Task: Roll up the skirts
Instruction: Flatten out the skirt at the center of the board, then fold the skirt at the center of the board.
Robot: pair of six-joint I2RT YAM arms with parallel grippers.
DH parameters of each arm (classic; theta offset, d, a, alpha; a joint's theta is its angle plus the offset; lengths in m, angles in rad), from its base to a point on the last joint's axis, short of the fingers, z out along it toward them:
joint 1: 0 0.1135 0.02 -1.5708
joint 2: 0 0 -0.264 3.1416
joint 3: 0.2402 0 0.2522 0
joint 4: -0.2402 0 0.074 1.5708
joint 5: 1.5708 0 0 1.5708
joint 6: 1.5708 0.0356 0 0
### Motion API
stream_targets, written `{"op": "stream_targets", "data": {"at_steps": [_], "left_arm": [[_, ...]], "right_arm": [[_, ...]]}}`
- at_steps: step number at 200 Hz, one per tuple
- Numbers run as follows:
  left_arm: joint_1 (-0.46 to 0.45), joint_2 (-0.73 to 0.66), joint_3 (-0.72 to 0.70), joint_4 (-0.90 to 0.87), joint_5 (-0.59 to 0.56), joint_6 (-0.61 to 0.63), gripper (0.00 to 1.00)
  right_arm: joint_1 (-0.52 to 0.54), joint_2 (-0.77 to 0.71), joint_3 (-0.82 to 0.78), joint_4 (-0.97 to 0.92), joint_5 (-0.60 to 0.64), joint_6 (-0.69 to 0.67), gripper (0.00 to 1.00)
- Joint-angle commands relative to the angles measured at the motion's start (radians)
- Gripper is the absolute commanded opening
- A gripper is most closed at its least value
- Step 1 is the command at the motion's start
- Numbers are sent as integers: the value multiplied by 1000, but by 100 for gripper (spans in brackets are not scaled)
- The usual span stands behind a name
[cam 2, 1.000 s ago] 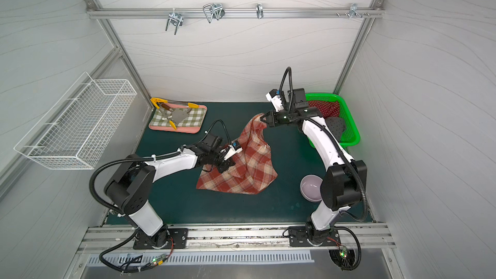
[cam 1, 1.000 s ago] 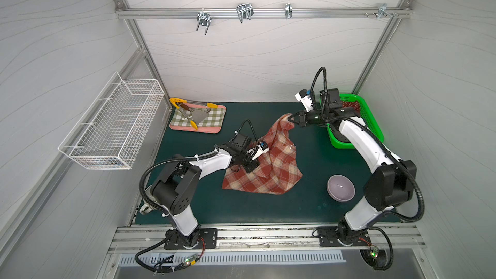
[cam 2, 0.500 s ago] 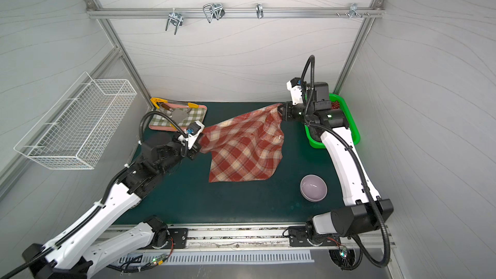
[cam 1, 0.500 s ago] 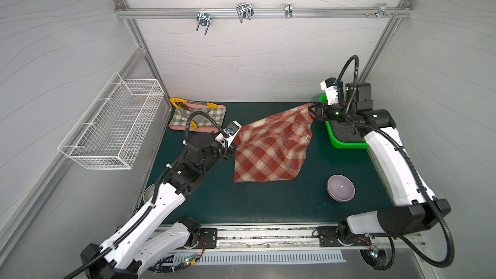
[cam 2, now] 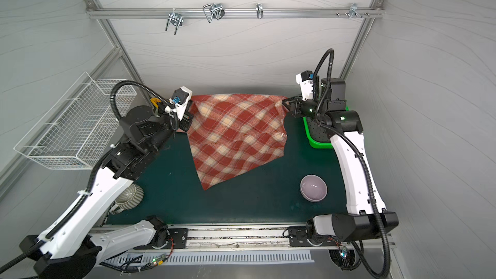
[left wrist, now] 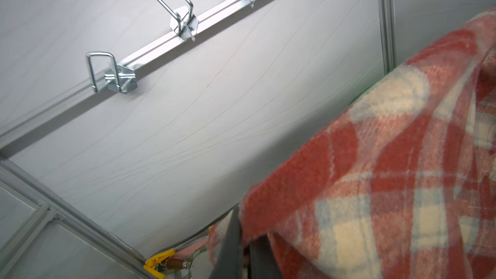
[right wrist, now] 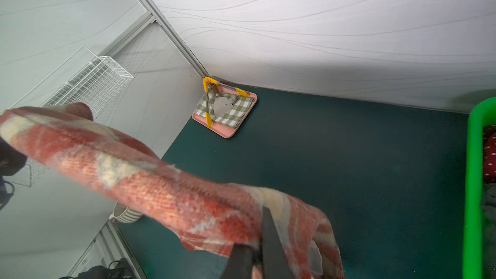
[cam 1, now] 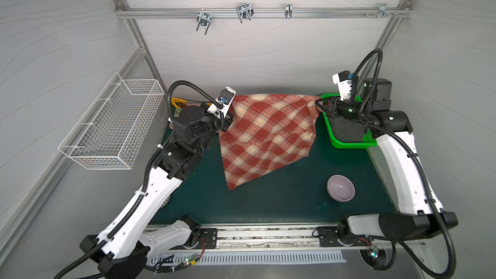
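The plaid skirt (cam 1: 265, 135) hangs spread above the middle of the bench (cam 1: 268, 208). Its top edge is stretched nearly straight between two raised corners, and its lower point droops toward 6 o'clock; whether that point touches the bench I cannot tell. The cloth looks thick, woolly and limp. It seems light enough for a pinch at each corner, it sags between the two holds, and it looks fuzzy rather than slippery. In my judgement the two top corners are the right hold for laying it flat. Rolling will likely want a grip along one straight hem, since a bunched corner would start a crooked roll.

The left tool (cam 1: 227, 126) is clamped narrow on the skirt's corner at 10 o'clock; the left wrist view shows cloth folded over its dark fingers (left wrist: 229, 250). The right tool (cam 1: 320, 104) is pinched tight on the opposite corner at 2 o'clock, where the fabric gathers to a peak.

At 3 o'clock sits a green basket (cam 1: 351, 144) holding a grey black-dotted bundle (cam 1: 347, 130) and, seen from the right wrist, a red white-dotted bundle (right wrist: 489, 157). A purple bowl (cam 1: 341, 187) stands at 4 o'clock, well apart from the skirt. At 10 o'clock lies a checked mat (right wrist: 212, 127) with yellow tongs (right wrist: 207, 87) on it. A striped cup (cam 2: 128, 197) sits at 8 o'clock, and a wire basket (cam 1: 112, 122) hangs on the wall at 9 o'clock.
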Motion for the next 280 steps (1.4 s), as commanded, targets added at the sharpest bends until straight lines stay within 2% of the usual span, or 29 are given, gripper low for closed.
{"op": "stream_targets", "data": {"at_steps": [1, 23, 48, 69, 84, 97, 129, 143, 166, 177, 189, 213, 227, 245, 280], "left_arm": [[52, 68, 81, 121, 22, -15, 0], [103, 178, 218, 115, 73, -9, 0], [134, 253, 358, 102, 97, 5, 0], [134, 244, 363, 114, 109, 16, 0], [134, 210, 306, 121, 88, 3, 0], [133, 153, 198, 138, 59, -15, 0], [103, -85, -258, 327, -42, -114, 0], [65, -162, -393, 335, -156, -175, 0], [-62, -296, -630, 380, -433, -328, 0], [-120, -350, -729, 406, -493, -370, 0], [-170, -385, -802, 425, -555, -378, 0], [-203, -373, -824, 401, -713, -402, 0], [-202, -342, -812, 419, -724, -379, 0], [-181, -273, -789, 465, -718, -334, 0], [-40, -116, -725, 424, -591, -453, 0]], "right_arm": [[-24, 89, 54, 245, -151, 28, 0], [-30, 223, 207, 265, -231, -21, 0], [-39, 330, 414, 194, -277, -92, 0], [-40, 318, 425, 189, -296, -109, 0], [-39, 262, 333, 205, -303, -113, 0], [-31, 180, 174, 229, -284, -123, 0], [28, -89, -348, 453, -179, -116, 0], [82, -197, -540, 520, -102, -106, 0], [226, -391, -890, 671, 135, -16, 0], [296, -491, -1064, 785, 222, 23, 0], [363, -570, -1177, 805, 278, 43, 0], [504, -654, -1294, 781, 352, 71, 0], [549, -649, -1295, 735, 368, 64, 0], [546, -622, -1264, 692, 388, 29, 0], [454, -414, -1104, 625, 323, 18, 0]]}}
